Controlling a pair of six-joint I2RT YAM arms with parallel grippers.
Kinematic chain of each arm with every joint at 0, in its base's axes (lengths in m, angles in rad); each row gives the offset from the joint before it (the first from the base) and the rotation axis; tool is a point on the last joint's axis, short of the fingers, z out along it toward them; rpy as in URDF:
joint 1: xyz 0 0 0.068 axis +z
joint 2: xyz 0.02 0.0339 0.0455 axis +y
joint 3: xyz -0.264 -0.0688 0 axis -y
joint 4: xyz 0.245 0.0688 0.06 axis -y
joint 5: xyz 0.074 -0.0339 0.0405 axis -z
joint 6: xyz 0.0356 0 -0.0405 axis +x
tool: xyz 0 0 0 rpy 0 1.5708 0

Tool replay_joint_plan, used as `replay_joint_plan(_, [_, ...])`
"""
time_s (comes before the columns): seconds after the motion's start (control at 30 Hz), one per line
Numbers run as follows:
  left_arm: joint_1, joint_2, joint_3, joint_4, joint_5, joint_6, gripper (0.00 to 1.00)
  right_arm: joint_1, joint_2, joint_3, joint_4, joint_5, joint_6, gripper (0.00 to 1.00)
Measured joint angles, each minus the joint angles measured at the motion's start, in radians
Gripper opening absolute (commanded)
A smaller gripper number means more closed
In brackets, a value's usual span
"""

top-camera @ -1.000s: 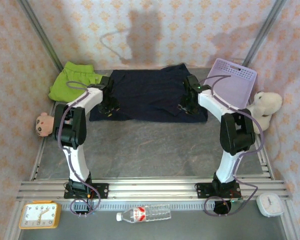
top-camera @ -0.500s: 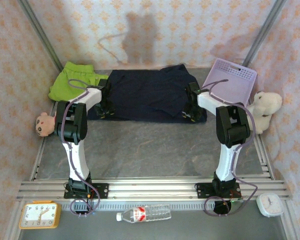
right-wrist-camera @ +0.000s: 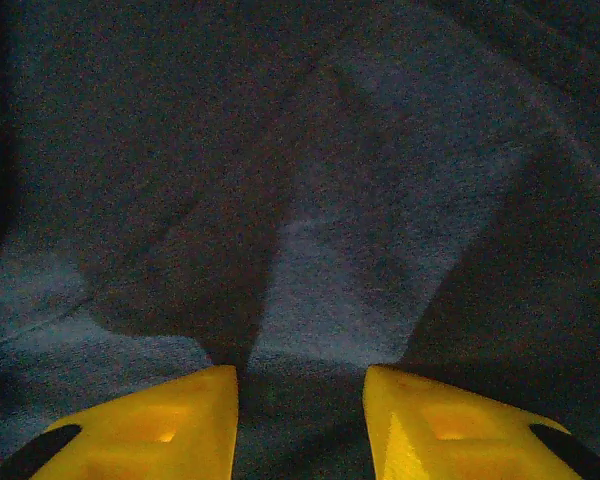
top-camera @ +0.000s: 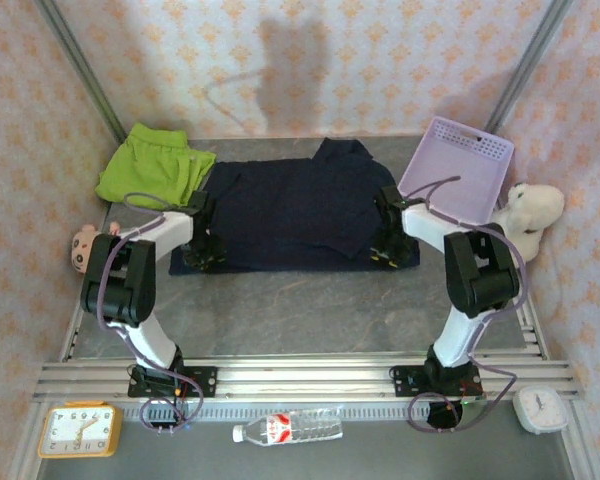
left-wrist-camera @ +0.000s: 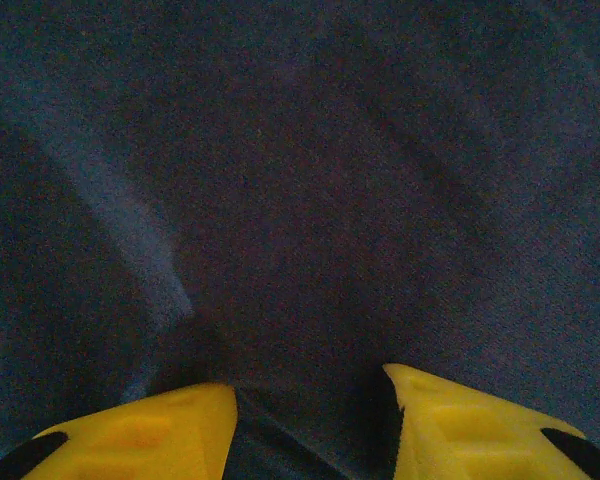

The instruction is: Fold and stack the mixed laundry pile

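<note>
Left claw (left-wrist-camera: 310, 400): part open, pressing on the navy garment (top-camera: 290, 205) at its near-left corner.
Right claw (right-wrist-camera: 300, 390): part open on the near-right corner.
Lime-green garment (top-camera: 145, 165): far-left, just beside navy.

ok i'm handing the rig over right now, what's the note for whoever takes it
Pincers: the left pincer looks part open on the near-left edge of the navy garment, with no cloth bunched between its fingers. The right pincer looks part open the same way on the near-right edge.
Things: the navy garment lies spread mostly flat across the far middle of the table. The lime-green garment lies rumpled at the far left, beside it.
Done: navy garment laid out, both near corners under the pincers.
Left: fold the navy garment, fold the lime-green garment, stack the two.
</note>
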Motion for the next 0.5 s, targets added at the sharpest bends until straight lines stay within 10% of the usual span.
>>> replay_joint_plan(0.5, [-0.014, -0.327, -0.204, -0.123, 0.045, -0.151, 0.69, 0.074, -0.291, -0.17, -0.095, -0.112, 0.025, 0.54])
